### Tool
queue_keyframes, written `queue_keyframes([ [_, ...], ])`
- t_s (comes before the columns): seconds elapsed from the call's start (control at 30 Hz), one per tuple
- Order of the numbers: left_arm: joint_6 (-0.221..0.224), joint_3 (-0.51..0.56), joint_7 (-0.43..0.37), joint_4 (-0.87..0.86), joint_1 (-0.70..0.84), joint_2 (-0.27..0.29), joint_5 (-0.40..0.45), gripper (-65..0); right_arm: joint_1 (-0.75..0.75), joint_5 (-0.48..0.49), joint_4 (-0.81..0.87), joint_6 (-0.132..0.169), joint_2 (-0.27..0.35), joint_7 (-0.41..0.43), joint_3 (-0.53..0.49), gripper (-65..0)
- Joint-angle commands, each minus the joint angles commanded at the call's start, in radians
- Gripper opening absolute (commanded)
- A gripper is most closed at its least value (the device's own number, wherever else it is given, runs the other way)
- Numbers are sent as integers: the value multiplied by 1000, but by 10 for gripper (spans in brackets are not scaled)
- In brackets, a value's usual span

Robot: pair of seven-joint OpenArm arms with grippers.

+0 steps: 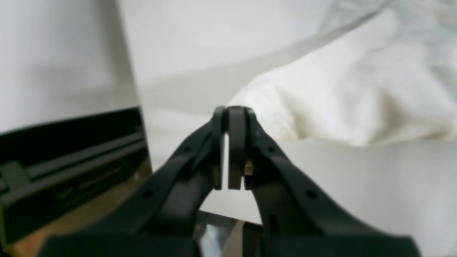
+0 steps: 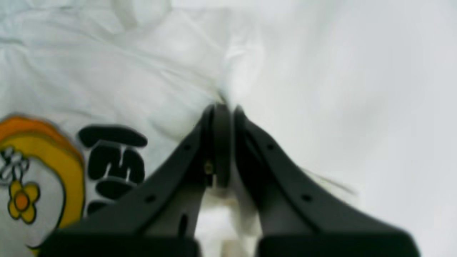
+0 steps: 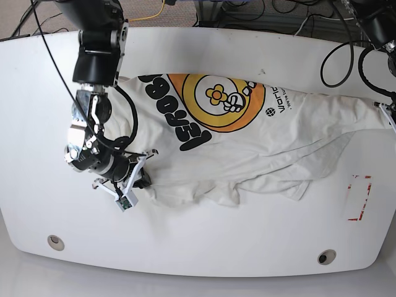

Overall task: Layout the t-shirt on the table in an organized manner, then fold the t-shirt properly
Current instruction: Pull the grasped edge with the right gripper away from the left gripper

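Both grippers, left gripper (image 1: 226, 117) and right gripper (image 2: 225, 114), are matt black, with curved, tapering fingers (image 1: 282, 178) bearing small round holes. Right arm (image 3: 99, 55): black housing, silver joints, black cables.

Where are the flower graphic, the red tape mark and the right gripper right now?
flower graphic (image 3: 216, 94), base view, the yellow flower at its centre.
red tape mark (image 3: 359, 197), base view, the table surface inside its red outline.
right gripper (image 2: 222, 107), right wrist view, the tips of its jaws, closed on t-shirt (image 2: 117, 71) fabric.
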Motion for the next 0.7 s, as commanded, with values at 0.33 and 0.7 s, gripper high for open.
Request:
queue_keyframes([
  [0.33,0,0,-40,126,-110,40,2,-644,-193,0,227,12,35,31,0,-650],
  [0.7,0,89,-46,175,-322,58,0,-644,-130,-2,270,12,81,46,95,-650],
])
